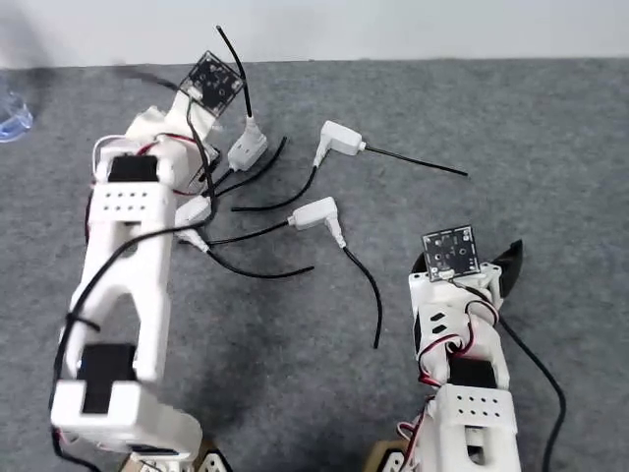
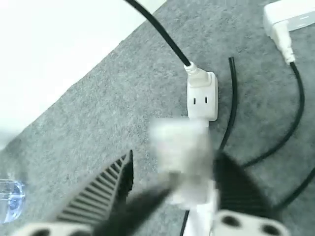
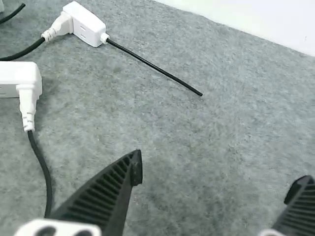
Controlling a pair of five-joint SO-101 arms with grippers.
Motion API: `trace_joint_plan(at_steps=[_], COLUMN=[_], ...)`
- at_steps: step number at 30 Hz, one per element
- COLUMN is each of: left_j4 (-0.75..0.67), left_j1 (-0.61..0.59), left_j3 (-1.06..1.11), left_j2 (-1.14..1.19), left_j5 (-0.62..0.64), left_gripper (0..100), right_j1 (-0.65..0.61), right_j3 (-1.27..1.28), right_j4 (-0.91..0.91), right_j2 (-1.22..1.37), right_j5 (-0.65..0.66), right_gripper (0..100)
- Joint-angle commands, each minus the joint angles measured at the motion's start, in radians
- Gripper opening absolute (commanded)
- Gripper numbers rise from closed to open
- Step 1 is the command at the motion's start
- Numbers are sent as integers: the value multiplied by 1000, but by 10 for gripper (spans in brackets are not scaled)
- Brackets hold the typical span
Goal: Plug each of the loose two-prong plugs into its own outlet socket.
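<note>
– Four white sockets are laid out on the grey mat [image 1: 550, 128], one partly hidden beside the left arm. Where is each of the other three found?

– The first socket [image 1: 246, 147] is seen at the far end of the mat, close to the left gripper [image 2: 174, 158]. In the left wrist view its two slots are turned up, and a black cord [image 2: 157, 27] is joined to its end. The second socket [image 1: 339, 140] is placed just to the side of the first one, and a thin black wire [image 1: 413, 159] is stretched out from it across the mat. The third socket [image 1: 316, 212] is set nearer the arms, between the two of them.

– Is a plug held by the left gripper?

– A blurry white plug [image 2: 182, 142] is seen right at that gripper, close to the first socket. Whether it is squeezed tight cannot be told, and whether the socket is touched by it cannot be told either.

– And how is the right gripper [image 3: 219, 169] seen?

– It is opened wide. Its two black fingers [image 3: 115, 191] are spread far apart over bare mat, well apart from all the sockets. A small white plug [image 3: 27, 105] is seen pressed against the third socket, and a long black cord [image 1: 369, 285] is run from it toward the right arm.
</note>
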Motion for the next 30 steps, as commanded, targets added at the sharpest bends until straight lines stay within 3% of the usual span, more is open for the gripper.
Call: trace_joint_plan(at_steps=[1, 9, 12, 15, 18, 21, 24, 30], left_j4=[54, 129, 212, 239, 176, 78, -48, -287], left_j1=[-2, -37, -198, -480, -735, -887, -942, -899], left_j3=[-105, -113, -107, -85, 18, 176, 340, 518], left_j2=[26, -58, -129, -155, -152, -149, -152, -146], left_j5=[18, 17, 17, 17, -61, -204, -219, -216], left_gripper=[355, 356, 356, 356, 356, 356, 356, 356], right_j1=[-25, -28, -28, -28, -30, -59, -76, -77], right_j3=[-2, 3, 3, 3, 3, 3, 3, 21], right_j4=[-24, -27, -27, -27, -25, -21, -18, -18], right_j2=[-16, -16, -16, -16, -16, -16, -16, -16], right_j5=[31, 32, 32, 32, 31, 32, 32, 32], right_gripper=[434, 434, 434, 434, 434, 434, 434, 434])
